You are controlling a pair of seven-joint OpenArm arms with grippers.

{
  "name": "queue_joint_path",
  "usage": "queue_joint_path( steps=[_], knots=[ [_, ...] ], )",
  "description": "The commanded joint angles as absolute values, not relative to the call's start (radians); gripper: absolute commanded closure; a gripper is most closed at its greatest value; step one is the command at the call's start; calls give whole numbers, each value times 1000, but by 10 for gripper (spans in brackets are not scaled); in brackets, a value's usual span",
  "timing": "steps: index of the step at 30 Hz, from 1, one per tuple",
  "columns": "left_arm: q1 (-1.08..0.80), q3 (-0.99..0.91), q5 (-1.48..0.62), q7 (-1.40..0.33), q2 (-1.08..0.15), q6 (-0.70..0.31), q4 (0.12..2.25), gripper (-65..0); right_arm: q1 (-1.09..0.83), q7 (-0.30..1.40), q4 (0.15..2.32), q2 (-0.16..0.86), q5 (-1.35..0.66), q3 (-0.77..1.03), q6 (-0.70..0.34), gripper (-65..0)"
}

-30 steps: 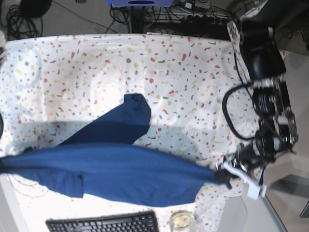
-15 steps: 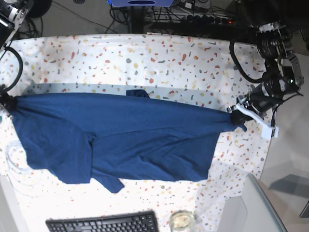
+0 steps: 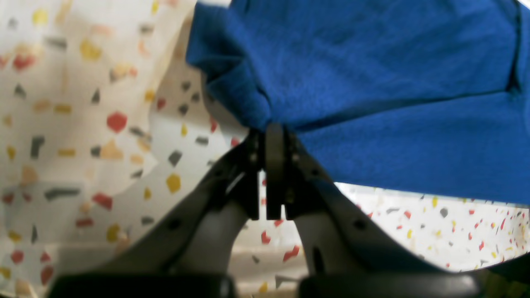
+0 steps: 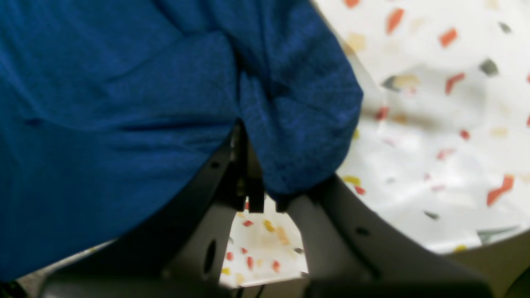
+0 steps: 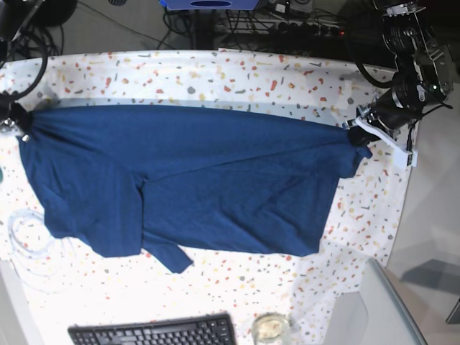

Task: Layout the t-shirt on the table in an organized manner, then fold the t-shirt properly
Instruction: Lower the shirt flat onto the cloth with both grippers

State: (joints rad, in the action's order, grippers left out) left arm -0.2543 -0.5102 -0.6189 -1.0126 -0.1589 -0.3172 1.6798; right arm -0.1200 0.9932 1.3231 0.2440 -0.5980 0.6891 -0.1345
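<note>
No text, label, brand, number or sign can be read in any view. The keyboard (image 5: 154, 332), far from either claw at the table's near edge, shows keys too small to make out.

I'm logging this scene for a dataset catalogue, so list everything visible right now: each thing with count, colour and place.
t-shirt: one, dark navy blue, stretched across the middle of the table between the two grippers, lower part spread on the cloth.
table: one, white cloth with red, yellow and grey flecks, filling most of the base view.
keyboard: one, black, at the near edge.
glass jar: one, clear, right of the keyboard.
clear tubing: one coil, transparent, near the table's left edge.
cables: several, black, on the floor beyond the table.
left gripper: one, black, at the base view's right, shut on a bunched edge of the t-shirt.
right gripper: one, black, at the base view's left, shut on the opposite edge.
</note>
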Motion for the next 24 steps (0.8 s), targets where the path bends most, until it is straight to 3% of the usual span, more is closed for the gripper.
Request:
queue_joint_path(
  steps=[1, 13, 19, 24],
  knots=[
    [-255, -518, -627, -993, -173, -321, 1695, 0, -122, 977, 1343, 260, -607, 693, -136, -5],
    [-288, -618, -630, -1000, -185, -320, 1751, 0, -199, 1004, 1492, 223, -647, 694, -136, -5],
    [-306, -639, -628, -1096, -179, -320, 1791, 0, -205, 1059, 1512, 220, -645, 719, -136, -5],
    [-369, -636, -624, -1038, -170, -320, 1774, 0, -263, 1041, 1508, 186, -642, 720, -136, -5]
  ],
)
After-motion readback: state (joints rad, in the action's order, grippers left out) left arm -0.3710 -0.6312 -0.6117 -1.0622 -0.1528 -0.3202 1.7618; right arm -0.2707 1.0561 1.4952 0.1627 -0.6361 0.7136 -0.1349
